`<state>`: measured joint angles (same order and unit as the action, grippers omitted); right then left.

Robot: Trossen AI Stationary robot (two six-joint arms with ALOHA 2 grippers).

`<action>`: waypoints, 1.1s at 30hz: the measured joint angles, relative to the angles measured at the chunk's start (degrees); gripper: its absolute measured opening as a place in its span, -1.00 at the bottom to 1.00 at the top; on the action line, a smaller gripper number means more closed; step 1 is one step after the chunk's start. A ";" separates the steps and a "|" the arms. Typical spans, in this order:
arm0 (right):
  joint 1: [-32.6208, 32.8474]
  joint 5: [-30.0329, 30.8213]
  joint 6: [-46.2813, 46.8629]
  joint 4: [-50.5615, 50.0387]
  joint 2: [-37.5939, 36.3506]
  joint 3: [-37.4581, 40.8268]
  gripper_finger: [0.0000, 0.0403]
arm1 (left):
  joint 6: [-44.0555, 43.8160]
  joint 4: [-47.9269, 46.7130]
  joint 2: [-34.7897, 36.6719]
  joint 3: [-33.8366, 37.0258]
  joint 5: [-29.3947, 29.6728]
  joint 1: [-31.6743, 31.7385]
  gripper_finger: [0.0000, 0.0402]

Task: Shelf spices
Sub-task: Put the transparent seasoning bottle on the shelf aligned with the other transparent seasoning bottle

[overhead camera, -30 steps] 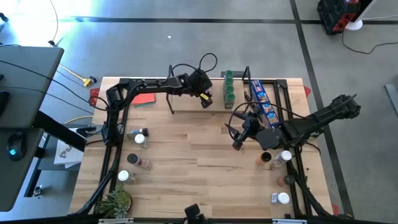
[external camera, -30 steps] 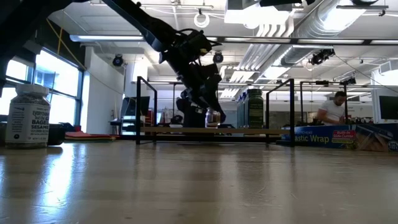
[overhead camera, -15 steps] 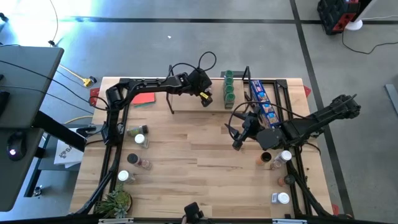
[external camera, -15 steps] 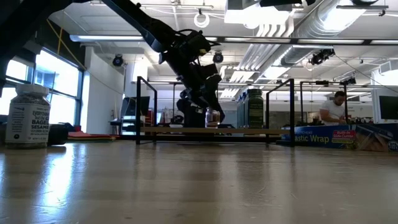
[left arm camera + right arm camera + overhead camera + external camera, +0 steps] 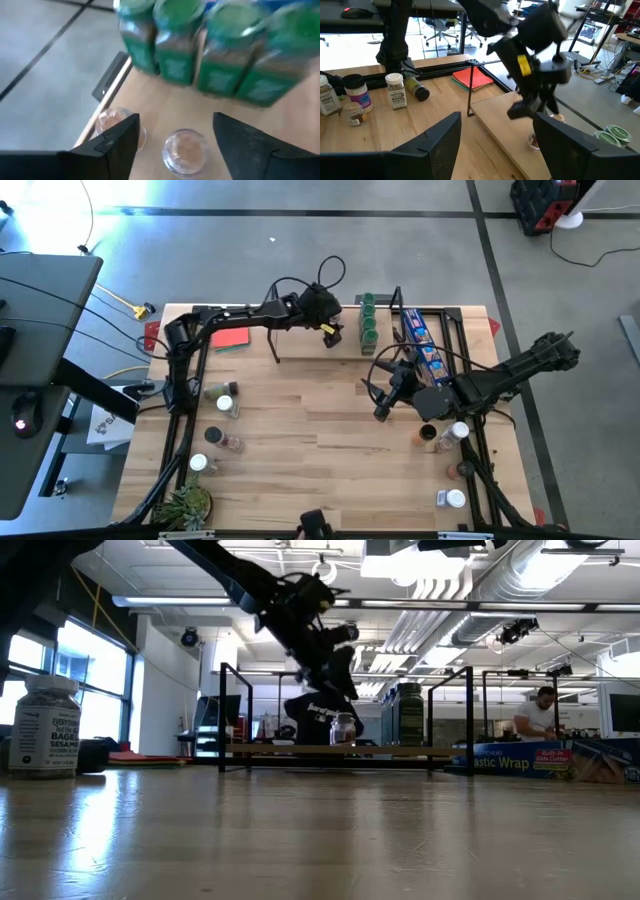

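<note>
The shelf (image 5: 300,332) stands at the table's far edge; its light board (image 5: 400,750) carries a row of green-capped spice jars (image 5: 368,320) (image 5: 220,45). Two clear jars with pale brown contents (image 5: 185,150) (image 5: 117,125) stand upright on the board beside them. My left gripper (image 5: 175,135) (image 5: 330,335) hangs open above the nearer clear jar (image 5: 343,728), its fingers apart and clear of it. My right gripper (image 5: 385,395) is open and hovers over the table's middle right. It looks toward the shelf board (image 5: 505,120).
Loose spice jars lie on the table's left side (image 5: 222,400) (image 5: 225,440) and in its right near corner (image 5: 440,435) (image 5: 450,498). A blue package (image 5: 422,345) lies right of the shelf, a red card (image 5: 232,338) left of it. A plant (image 5: 185,505) sits at the near left corner.
My left gripper has risen straight up from the shelf board. The clear jar stays standing upright on the board beneath it. My right arm has kept still.
</note>
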<state>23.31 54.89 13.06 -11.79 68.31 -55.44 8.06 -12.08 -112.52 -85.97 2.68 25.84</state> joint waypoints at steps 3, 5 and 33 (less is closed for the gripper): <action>0.00 0.00 0.00 0.00 0.00 0.00 0.20 | 2.38 -3.55 2.60 -0.04 -0.24 -1.64 0.18; 0.00 0.00 0.00 0.00 0.00 0.00 0.20 | 3.95 -6.61 3.48 -0.07 -1.07 -2.82 0.11; -0.02 -0.26 -0.22 -0.50 0.00 0.00 0.20 | 4.53 -5.08 -3.03 -0.04 2.23 -2.05 -0.67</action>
<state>23.29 54.63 12.84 -12.30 68.31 -55.44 12.59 -17.16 -115.55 -86.02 4.91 23.79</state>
